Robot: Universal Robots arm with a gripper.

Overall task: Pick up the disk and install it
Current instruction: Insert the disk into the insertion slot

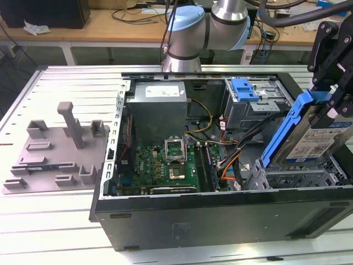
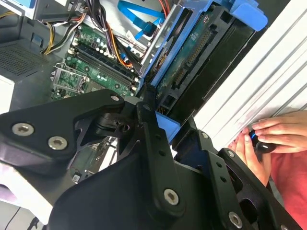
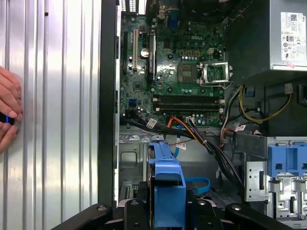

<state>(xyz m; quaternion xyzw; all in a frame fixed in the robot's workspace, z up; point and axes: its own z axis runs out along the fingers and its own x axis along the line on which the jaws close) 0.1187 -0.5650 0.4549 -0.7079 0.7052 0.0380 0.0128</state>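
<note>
The disk (image 1: 314, 141), a silver drive with a white-and-blue label in a bright blue carrier frame, hangs tilted over the open bay (image 1: 295, 178) at the front corner of the computer case, on the exterior view's right. My black gripper (image 1: 330, 106) is shut on its upper end. In the second wrist view the disk (image 2: 192, 52) shows its circuit-board side beyond the gripper (image 2: 160, 125). In the first wrist view the blue carrier edge (image 3: 168, 189) runs up from between the fingers (image 3: 136, 213), above the bay's metal floor.
The open case (image 1: 220, 212) holds a motherboard (image 1: 165, 165), a power supply (image 1: 157, 107) and loose cables (image 1: 231, 149). A grey drive cage with a blue bracket (image 1: 245, 88) stands at the back. A grey fixture plate (image 1: 55, 149) lies left. A person's hand (image 2: 268, 139) rests on the slatted table.
</note>
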